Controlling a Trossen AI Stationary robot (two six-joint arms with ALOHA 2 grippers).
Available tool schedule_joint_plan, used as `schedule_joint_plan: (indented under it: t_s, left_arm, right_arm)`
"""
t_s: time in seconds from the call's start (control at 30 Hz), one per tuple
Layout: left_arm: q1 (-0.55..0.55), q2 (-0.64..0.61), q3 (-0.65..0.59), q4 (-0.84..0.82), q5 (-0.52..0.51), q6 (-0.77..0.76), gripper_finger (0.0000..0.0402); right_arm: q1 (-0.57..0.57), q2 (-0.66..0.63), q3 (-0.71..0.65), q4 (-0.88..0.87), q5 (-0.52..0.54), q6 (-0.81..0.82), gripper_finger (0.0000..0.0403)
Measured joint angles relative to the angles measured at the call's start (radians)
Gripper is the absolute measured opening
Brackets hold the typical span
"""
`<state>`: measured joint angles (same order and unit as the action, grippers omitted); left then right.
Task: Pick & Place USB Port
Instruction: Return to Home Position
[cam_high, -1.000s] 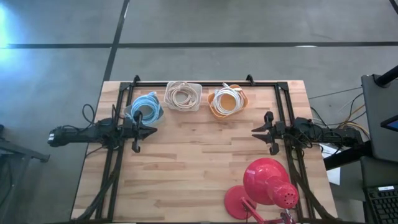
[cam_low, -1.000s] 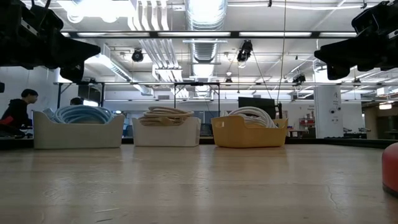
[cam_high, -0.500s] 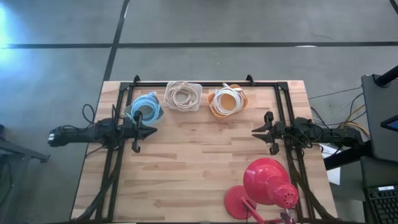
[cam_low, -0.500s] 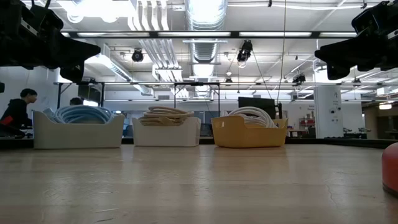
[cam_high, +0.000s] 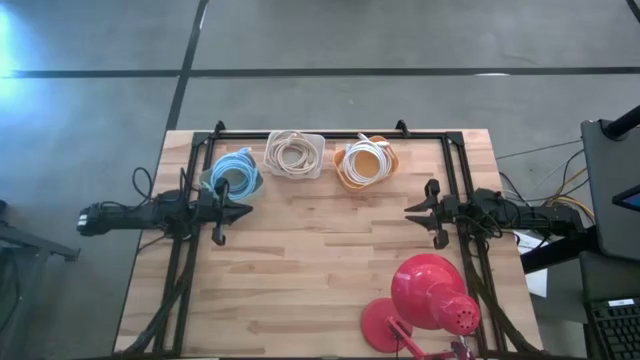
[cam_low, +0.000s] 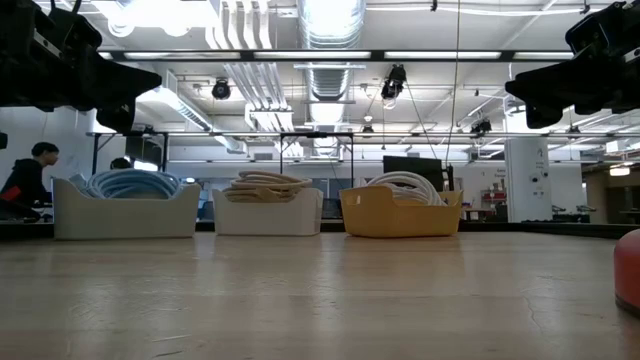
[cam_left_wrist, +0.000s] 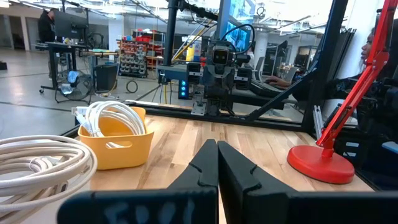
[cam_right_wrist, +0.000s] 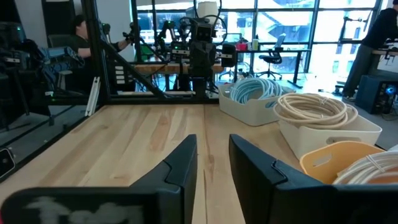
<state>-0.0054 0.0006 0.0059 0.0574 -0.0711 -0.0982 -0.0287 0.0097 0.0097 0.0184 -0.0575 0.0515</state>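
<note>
The left gripper (cam_left_wrist: 217, 146) has its two fingers pressed together with nothing between them. It hangs above the left side of the table (cam_high: 320, 270), pointing right toward the middle, just near of the left bin (cam_low: 125, 218). The right gripper (cam_right_wrist: 211, 142) has its fingers apart, with a clear gap and nothing in it. It hangs above the right side of the table, pointing left. The two grippers face each other, well apart, and the low view shows both arms raised clear of the tabletop.

Three bins stand in a row along the far edge. The yellow bin (cam_low: 400, 218) is the rightmost and holds coiled white cables (cam_high: 366, 162), which rise above its rim. Just left of it, the white bin (cam_low: 265, 218) holds a coiled brown cable (cam_high: 293, 152), also heaped above the rim. The left bin holds a coiled blue cable (cam_high: 233, 170). No cable lies loose on the bare wood between the grippers.

A red lamp (cam_high: 432, 292) stands at the near right corner, its base on the table. A person (cam_low: 28, 178) sits in the room beyond the far left edge.
</note>
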Motion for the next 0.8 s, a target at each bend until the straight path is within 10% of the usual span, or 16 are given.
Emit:
schedule_joint_plan:
  t_s: [0.8]
  left_arm:
    - [0.0, 0.0, 0.0, 0.0, 0.0, 0.0, 0.0]
  right_arm:
    - [0.0, 0.0, 0.0, 0.0, 0.0, -0.002, 0.0084]
